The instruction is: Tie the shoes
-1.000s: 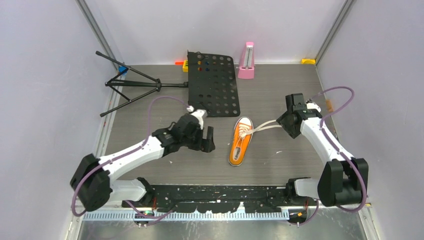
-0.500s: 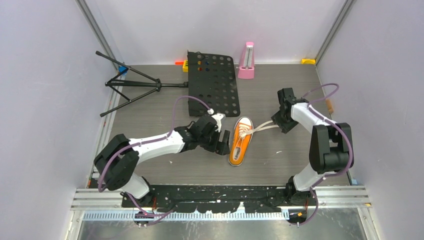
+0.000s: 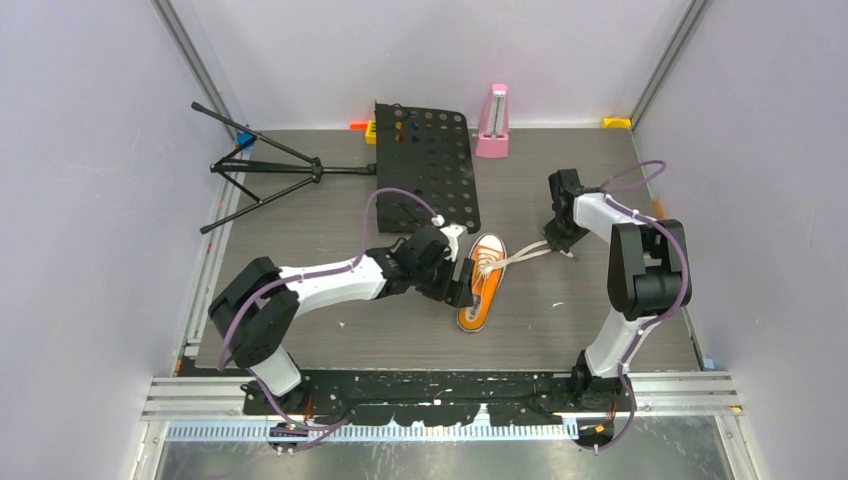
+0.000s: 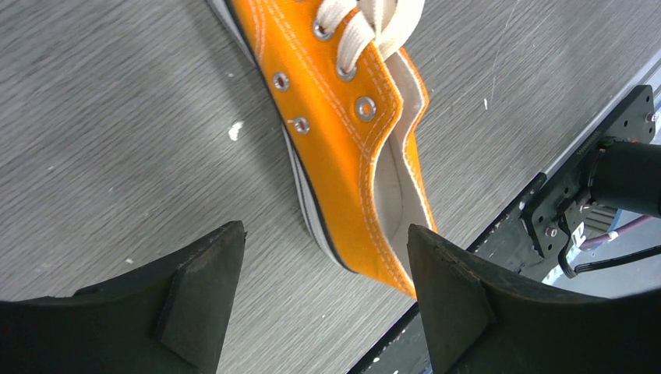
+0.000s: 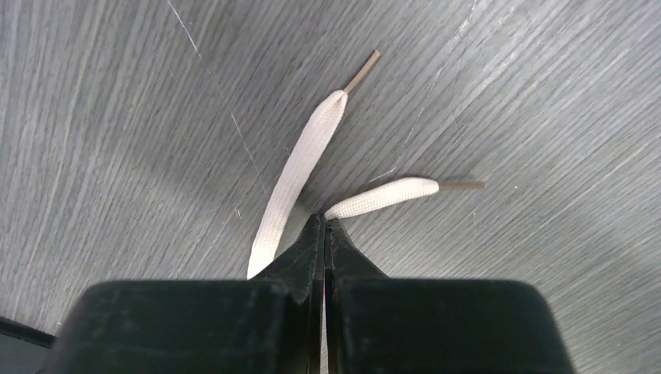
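A grey wood-grain table [image 3: 300,210] seen from above, enclosed by pale walls. A small orange sneaker [image 3: 482,285] sits a little right of the table's centre, with its white toe cap pointing toward the far edge and its heel toward the robot. The left arm reaches in from the near left, and the left gripper [image 3: 463,284] sits right against the sneaker's left side. In the left wrist view this gripper [image 4: 323,234] is spread wide and holds nothing. Its two dark fingers [image 4: 195,296] frame the heel half of the sneaker [image 4: 351,140], showing metal eyelets, white stitching and a cream lining. It is unclear whether either finger touches the canvas. The white laces [image 3: 522,257] run from the sneaker's upper eyelets rightward across the table to the right gripper [image 3: 556,243], which hangs low over the surface, well to the right of the shoe. In the right wrist view the right gripper [image 5: 324,222] has its black fingers pressed tightly together, pinching the laces [image 5: 300,167]. Two flat strand ends fan out beyond the fingertips and lie on the table, each ending in a thin tip. At the back of the table a black perforated music-stand plate [image 3: 425,165] lies flat beside its folded tripod [image 3: 265,165], and a pink metronome [image 3: 491,122] stands upright near the far wall.
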### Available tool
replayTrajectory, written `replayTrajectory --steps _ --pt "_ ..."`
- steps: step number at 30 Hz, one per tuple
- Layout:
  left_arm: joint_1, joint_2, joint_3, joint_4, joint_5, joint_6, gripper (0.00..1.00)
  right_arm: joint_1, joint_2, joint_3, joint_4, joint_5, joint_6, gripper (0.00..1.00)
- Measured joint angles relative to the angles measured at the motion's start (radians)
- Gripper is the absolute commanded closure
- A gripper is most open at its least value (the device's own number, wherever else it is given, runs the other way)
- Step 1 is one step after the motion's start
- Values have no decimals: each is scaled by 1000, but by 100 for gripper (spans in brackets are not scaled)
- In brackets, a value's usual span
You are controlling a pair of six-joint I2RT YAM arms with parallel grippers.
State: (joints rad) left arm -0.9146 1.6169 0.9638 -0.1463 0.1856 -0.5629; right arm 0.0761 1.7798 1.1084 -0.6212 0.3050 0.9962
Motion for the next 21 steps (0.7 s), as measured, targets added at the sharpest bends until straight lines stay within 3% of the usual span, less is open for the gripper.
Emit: replayTrajectory --steps 6,10,14,17,21 --pt "-38 71 66 -23 0 -8 49 0 -80 -15 -31 25 -37 100" --pt "-57 123 119 -64 -4 -16 76 0 -313 -55 -76 71 -81 100" --pt "-58 134 127 -97 -23 -42 93 0 -548 -75 -110 97 -125 100" --pt "-61 127 122 -103 -44 -68 91 -2 -650 -78 -127 79 -171 100" --pt "-89 95 97 -109 -75 -106 59 -2 -712 -68 -130 -47 -251 100"
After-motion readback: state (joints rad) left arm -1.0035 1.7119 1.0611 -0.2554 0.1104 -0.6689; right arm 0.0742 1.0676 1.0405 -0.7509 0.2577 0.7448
